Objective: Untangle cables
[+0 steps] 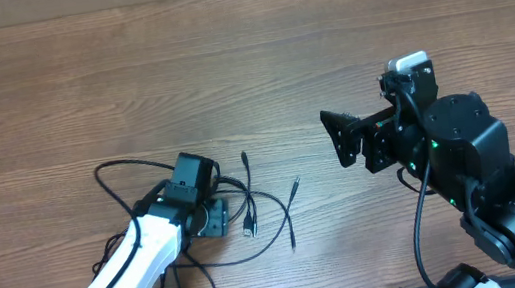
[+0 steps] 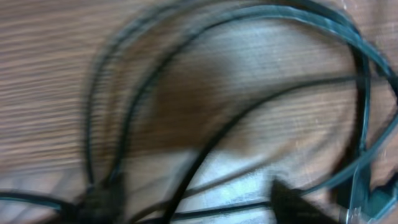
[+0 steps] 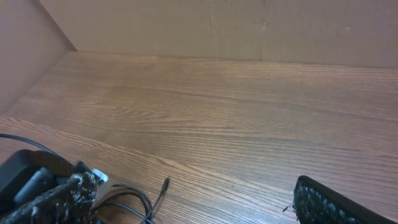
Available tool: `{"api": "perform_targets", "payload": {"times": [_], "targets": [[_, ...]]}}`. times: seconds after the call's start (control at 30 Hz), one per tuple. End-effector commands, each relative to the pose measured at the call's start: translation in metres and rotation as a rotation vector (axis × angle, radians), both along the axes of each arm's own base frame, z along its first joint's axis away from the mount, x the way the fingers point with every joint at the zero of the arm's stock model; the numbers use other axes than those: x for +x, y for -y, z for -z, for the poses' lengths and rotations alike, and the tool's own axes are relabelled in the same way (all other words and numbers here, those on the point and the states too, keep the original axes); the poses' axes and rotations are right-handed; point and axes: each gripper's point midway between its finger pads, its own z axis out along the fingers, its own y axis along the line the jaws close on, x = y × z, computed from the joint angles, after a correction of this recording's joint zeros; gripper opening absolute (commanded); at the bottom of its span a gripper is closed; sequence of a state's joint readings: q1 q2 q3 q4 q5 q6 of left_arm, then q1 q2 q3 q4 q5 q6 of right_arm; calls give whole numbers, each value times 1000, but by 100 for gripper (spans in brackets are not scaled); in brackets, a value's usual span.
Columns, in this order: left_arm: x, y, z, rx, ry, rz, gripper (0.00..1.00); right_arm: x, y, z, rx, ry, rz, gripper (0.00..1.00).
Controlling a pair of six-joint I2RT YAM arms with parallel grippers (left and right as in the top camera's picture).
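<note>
Logged cables (image 1: pixel 251 228) in loose tangle, front left-centre of table (image 1: pixel 227 67), right against left gripper (image 1: pixel 215 217); its jaws partly open, wrist view smeared. Noted right gripper (image 1: pixel 343 139) wide, empty, well apart. Risk: pinching several strands together, then pulling knot tighter.

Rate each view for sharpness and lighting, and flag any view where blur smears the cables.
Overhead: sharp and evenly lit, no glare, the cables trace cleanly. Left wrist: heavy motion blur, the cables are smeared into soft streaks and no plug is readable. Right wrist: the table grain is crisp under soft light with no glare.
</note>
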State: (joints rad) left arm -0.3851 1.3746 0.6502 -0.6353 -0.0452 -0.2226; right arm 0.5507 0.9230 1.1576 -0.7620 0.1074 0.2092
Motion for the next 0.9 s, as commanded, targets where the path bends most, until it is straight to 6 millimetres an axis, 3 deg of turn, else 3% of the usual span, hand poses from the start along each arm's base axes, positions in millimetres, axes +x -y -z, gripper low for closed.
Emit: {"api": "perform_targets", "payload": {"times": [0.0,0.03,0.23,0.33,0.53,0.63,0.87], "targets": [[-15,9,8,-38,-70,138,11,-2,-1,-10,19,22,-7,100],[-16,8,9,-35,-77,139,4,-2,-1,-10,19,22,-7,100],[-5,3,4,-8,-42,49,4,-2,-1,-10,15,25,-8,100],[15,11,-14,-33,12,44,4,0,-1,-10,7,28,-5,100],[72,36,-91,-96,181,86,4,6,-5,-1,-9,2,-5,100],[97,47,-140,-123,286,129,4,9,-7,3,-16,-9,-5,100],[121,60,-231,-168,455,194,4,13,-9,-2,-1,9,-4,100]]}}
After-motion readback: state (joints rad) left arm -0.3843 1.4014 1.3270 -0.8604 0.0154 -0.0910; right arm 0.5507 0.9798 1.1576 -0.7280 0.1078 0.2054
